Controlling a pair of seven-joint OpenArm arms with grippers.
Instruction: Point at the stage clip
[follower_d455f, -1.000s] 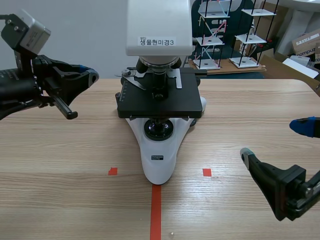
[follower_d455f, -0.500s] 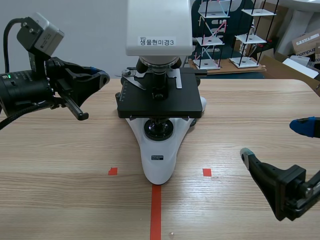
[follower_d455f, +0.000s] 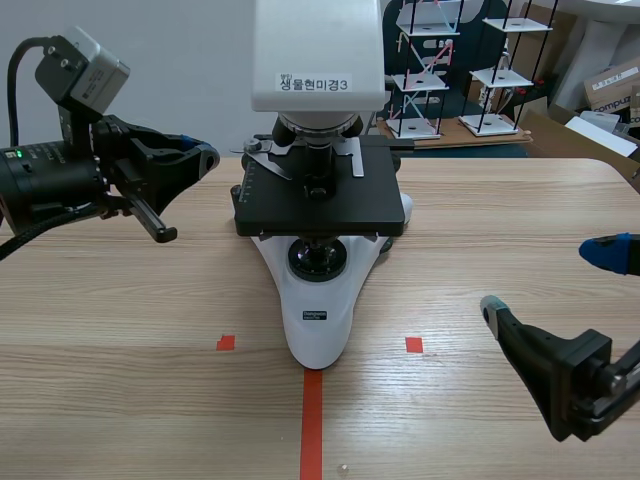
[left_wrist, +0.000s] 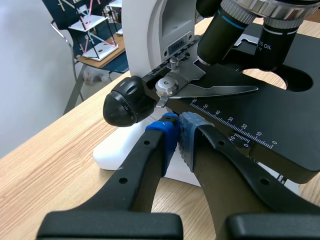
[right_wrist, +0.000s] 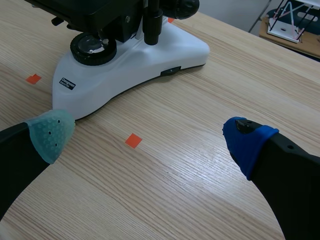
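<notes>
The left wrist and scene views show left gripper (left_wrist: 178, 129) pinched together near stage clip (left_wrist: 214, 90) — right gripper (right_wrist: 148, 136) splayed.

The left arm comes in raised and roughly level, and the left claw (left_wrist: 178, 125) is closed on nothing, its pads pressed together. The right arm sits low, the right claw (right_wrist: 147, 135) spread wide, its pads well apart.
</notes>
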